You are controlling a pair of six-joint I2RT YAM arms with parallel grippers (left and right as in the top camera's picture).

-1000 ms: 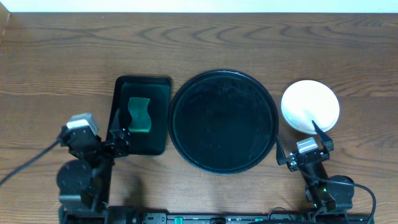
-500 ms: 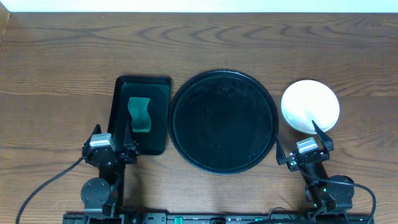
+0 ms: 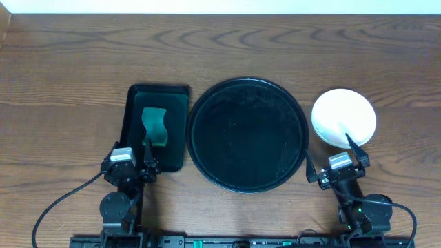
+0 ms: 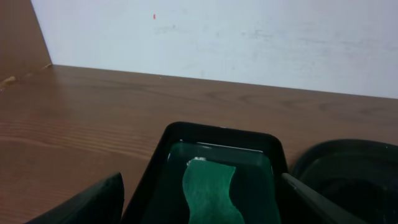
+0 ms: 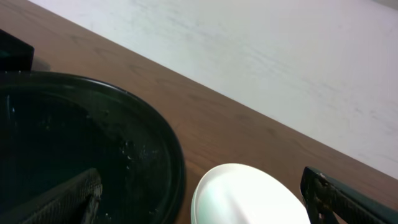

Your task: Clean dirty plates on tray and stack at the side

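The large round black tray (image 3: 248,134) sits at the table's middle with no plates on it; it also shows in the right wrist view (image 5: 87,149). White plates (image 3: 344,118) stand stacked to its right, and the stack shows in the right wrist view (image 5: 249,196). My left gripper (image 3: 135,157) is open and empty at the near end of a small rectangular black tray (image 3: 157,127). My right gripper (image 3: 337,155) is open and empty just in front of the plates.
A green sponge (image 3: 156,125) lies in the rectangular tray, also in the left wrist view (image 4: 210,190). The tray's rim (image 4: 217,132) is right ahead of the left fingers. A white wall runs behind the table's far edge.
My left arm has swung right and settled at the near end of the rectangular tray. The right arm, plates and round tray have not moved.
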